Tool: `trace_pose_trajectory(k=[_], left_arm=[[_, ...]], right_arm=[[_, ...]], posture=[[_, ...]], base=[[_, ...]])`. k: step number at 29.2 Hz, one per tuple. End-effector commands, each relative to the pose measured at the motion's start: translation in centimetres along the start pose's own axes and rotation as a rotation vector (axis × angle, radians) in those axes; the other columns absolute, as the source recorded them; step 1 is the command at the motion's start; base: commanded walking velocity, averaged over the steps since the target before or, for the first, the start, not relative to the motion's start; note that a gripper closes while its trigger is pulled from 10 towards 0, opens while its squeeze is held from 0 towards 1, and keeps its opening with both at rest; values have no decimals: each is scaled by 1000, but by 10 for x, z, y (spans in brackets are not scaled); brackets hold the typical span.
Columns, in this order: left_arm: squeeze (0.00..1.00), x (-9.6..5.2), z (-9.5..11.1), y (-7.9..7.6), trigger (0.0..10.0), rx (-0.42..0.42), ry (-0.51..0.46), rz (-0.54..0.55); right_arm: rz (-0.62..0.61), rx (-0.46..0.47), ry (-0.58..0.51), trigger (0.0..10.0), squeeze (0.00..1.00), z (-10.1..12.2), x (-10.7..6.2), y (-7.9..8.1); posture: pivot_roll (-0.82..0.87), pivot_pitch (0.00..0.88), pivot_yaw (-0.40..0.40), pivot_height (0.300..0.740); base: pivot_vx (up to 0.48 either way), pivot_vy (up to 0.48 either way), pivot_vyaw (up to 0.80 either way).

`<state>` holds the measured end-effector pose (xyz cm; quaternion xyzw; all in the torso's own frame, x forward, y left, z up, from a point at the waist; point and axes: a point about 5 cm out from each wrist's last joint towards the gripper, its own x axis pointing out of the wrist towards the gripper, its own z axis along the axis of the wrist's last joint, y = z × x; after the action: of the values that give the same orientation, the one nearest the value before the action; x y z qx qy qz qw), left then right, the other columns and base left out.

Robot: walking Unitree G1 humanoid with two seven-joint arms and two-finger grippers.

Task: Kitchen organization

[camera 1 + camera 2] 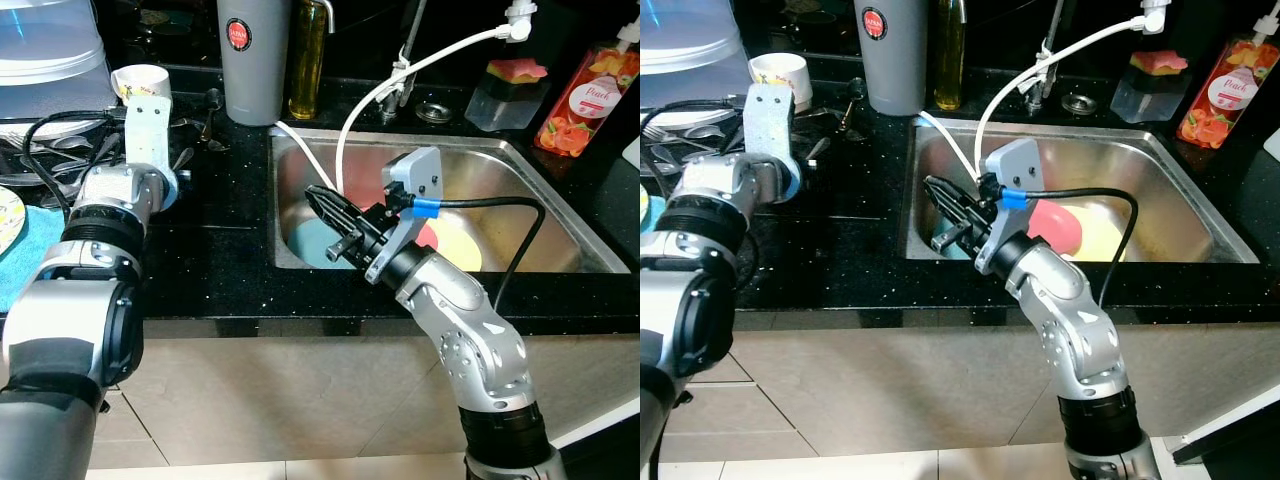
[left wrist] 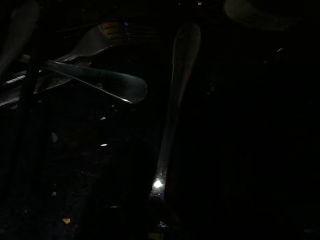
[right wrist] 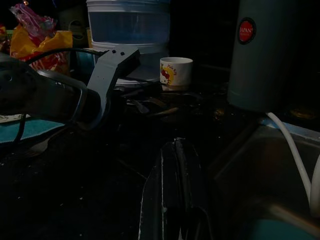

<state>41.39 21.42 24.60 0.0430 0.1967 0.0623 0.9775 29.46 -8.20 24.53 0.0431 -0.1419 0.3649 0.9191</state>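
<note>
- R gripper (image 1: 330,215) hangs over left part of sink (image 1: 520,165), fingers pressed together, nothing betw. them; in R wrist view they run as one dark bar.
- L gripper hidden behind its own wrist block on counter (image 1: 230,250) left of sink; can't tell if open or closed, or if it has anything.
- L wrist view v. dark: forks (image 2: 107,82) and a long handle only just readable, rest black.
- Cutlery pile (image 1: 195,125) on counter just past L wrist, partly covered by arm.
- Cup (image 1: 140,80) behind L wrist, lower half blocked.
- In sink: blue plate (image 1: 312,245), red one (image 1: 1055,225), yellow one (image 1: 465,250), all partly behind R arm; overlaps unclear.
- White hose (image 1: 400,70) drops into sink.
- Grey flask (image 1: 252,60), oil bottle (image 1: 306,60) at back, tops cut off.
- Soap bottle (image 1: 590,95), sponge box (image 1: 505,90) far right.
</note>
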Motion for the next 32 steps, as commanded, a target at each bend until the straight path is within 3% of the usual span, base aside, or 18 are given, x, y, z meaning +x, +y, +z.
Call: trace_pose_trajectory(k=[1, 12, 17, 18, 19, 20, 24, 25, 27, 28, 29, 30, 32], left_arm=[[0, 4, -15, -3, 0, 32, 59, -11], [0, 3, -11, -7, 0, 39, 27, -30], [0, 1, 5, -7, 0, 67, -93, 2], [0, 0, 12, -9, 9529, 73, -138, 13], [0, -4, 23, -11, 10000, 99, -216, 22], [0, -4, 23, -11, 10000, 99, -216, 22], [0, -18, 55, -24, 10000, 112, -433, -39], [0, -18, 55, -24, 10000, 112, -433, -39], [0, -26, 67, -40, 10000, 109, -508, -160], [0, -26, 67, -40, 10000, 109, -508, -160], [0, -31, 70, -57, 10000, 103, -502, -303], [0, -31, 70, -57, 10000, 103, -502, -303], [0, -31, 68, -73, 10000, 128, -477, -380]], right_arm=[[-25, 18, -4, 10000, 0, 0, -2, -5], [-47, 22, -17, 10000, 0, 2, -1, -8], [-65, 17, -17, 10000, 0, 2, -1, -10], [-79, 18, -22, 10000, 0, 3, -1, -12], [-107, 21, -30, 10000, 0, 4, -1, -15], [-107, 21, -30, 10000, 0, 4, -1, -15], [-214, 15, -51, 10000, 0, 8, -2, -29], [-214, 15, -51, 10000, 0, 8, -2, -29], [-296, 10, -59, 10000, 0, 10, -4, -40], [-296, 10, -59, 10000, 0, 10, -4, -40], [-393, -8, -47, 10000, 0, 10, -7, -54], [-393, -8, -47, 10000, 0, 10, -7, -54], [-473, -23, -44, 10000, 0, 10, -12, -66]], posture=[[257, 50, -41, 740], [258, 47, -50, 740], [248, 44, -43, 740], [254, 47, -51, 740], [254, 45, -54, 740], [254, 45, -54, 740], [244, 47, -49, 740], [244, 47, -49, 740], [244, 47, -53, 740], [244, 47, -53, 740], [244, 48, -49, 740], [244, 48, -49, 740], [248, 48, -54, 740]], base=[[0, 0, 0], [0, 0, 0], [0, 0, 0], [0, 0, 0], [0, 0, 0], [0, 0, 0], [0, 0, 0], [0, 0, 0], [0, 0, 0], [0, 0, 0], [0, 0, 0], [0, 0, 0], [0, 0, 0]])
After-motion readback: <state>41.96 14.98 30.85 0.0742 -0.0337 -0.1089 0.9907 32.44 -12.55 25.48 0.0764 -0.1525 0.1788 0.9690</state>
